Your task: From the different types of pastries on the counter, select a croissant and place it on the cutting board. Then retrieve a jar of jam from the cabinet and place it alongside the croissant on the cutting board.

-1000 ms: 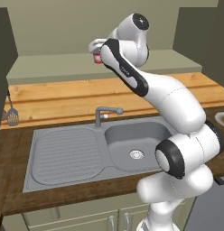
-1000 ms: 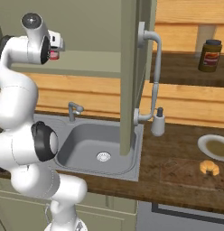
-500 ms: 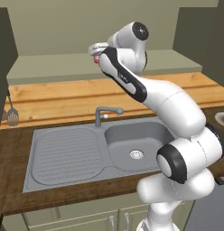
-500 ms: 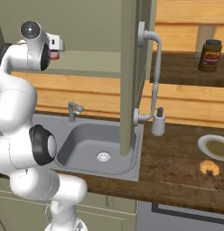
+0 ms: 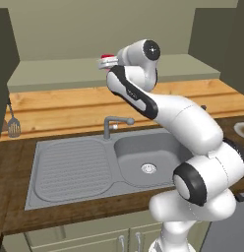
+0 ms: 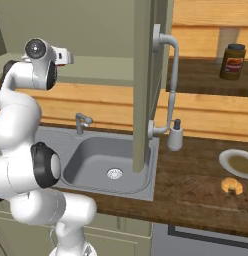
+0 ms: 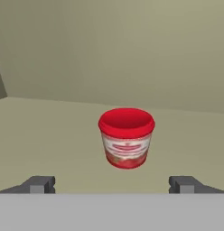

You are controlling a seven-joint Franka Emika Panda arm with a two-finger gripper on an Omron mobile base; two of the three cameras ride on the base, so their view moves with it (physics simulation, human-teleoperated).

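The jar of jam, a squat jar with a bright red top, stands upright on the pale cabinet shelf. In the hand view it is centred just ahead of my open gripper, apart from both fingertips. From the left base view the gripper is raised at the shelf, with the jar's red top at its tip. The golden croissant lies on the dark cutting board on the counter at the right.
An open cabinet door hangs between the arm and the right side. A dark-brown jar stands on a shelf at the upper right. A soap dispenser, a pale plate, the sink and its faucet lie below.
The wrist and the hand have both dropped clearly in front of the shelf. The jaws have stayed open.
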